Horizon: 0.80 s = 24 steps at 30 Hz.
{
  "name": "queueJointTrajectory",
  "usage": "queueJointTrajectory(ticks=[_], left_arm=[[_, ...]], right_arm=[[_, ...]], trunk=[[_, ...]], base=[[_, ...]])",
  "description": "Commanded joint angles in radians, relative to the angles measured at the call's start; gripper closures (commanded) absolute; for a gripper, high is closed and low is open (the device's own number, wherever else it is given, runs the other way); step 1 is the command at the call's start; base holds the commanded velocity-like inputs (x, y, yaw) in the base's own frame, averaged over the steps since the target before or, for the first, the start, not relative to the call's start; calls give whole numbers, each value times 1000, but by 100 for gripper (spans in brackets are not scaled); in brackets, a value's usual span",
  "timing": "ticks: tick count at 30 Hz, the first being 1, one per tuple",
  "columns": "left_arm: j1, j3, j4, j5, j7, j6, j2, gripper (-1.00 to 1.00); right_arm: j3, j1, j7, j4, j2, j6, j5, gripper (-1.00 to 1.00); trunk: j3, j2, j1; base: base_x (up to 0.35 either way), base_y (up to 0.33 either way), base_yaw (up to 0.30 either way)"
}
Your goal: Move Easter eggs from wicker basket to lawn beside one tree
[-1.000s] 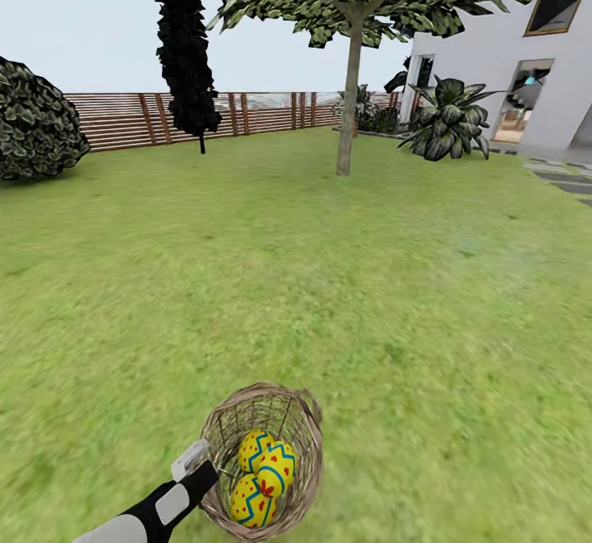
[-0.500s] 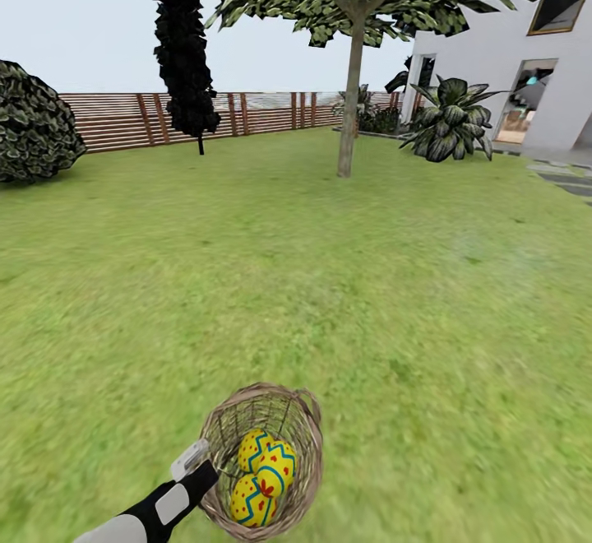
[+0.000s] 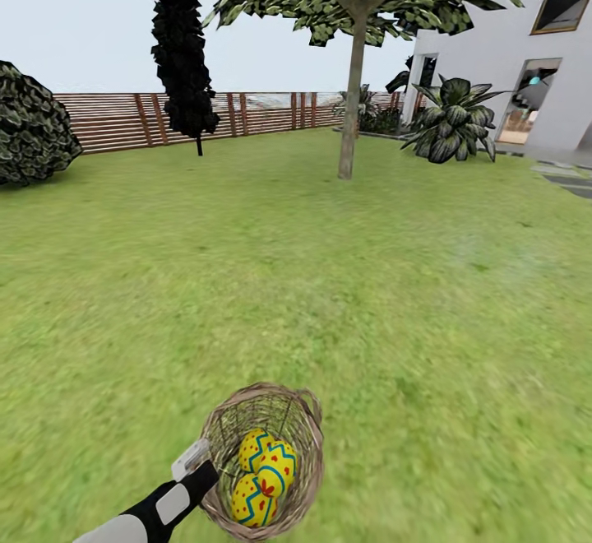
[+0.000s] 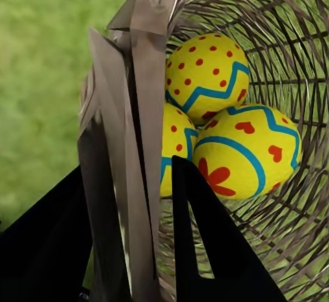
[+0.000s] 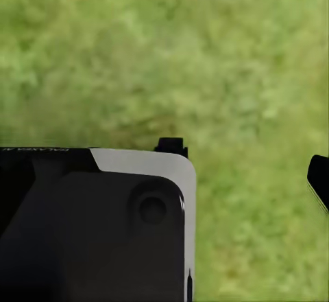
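From the head, lawn (image 3: 329,280) runs to a slat fence (image 3: 247,115), pale-trunked tree (image 3: 349,115) and white house (image 3: 534,58), the left gripper (image 3: 204,465) clamping the wicker basket (image 3: 304,444) rim; the left wrist shows three Easter eggs (image 4: 240,151) inside; the right wrist shows grass, right gripper (image 5: 247,168) spread apart.

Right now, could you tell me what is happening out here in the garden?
The robot's left gripper grips the rim of the wicker basket, its jaws closed on the woven wall. All three Easter eggs lie inside. The tree with the pale trunk stands well ahead across the lawn, so no egg is out yet.
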Motion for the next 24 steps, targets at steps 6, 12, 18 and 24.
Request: queueJointTrajectory(ticks=[6,12,18,24], left_arm=[[0,1,-2,12,-3,3,1,100],[0,1,-1,12,-3,3,1,100],[0,1,-1,11,-3,3,0,100],[0,1,-2,11,-3,3,0,100]], right_arm=[[-8,-2,1,4,-1,-7,7,-100],[-8,-2,1,4,-1,-7,7,-100],[-8,-2,1,4,-1,-7,7,-100],[-8,-2,1,4,-1,-7,7,-100]], trunk=[[-2,-2,1],[-2,-2,1],[-2,-2,1],[-2,-2,1]], base=[[341,0,0],[341,0,0],[341,0,0],[341,0,0]])
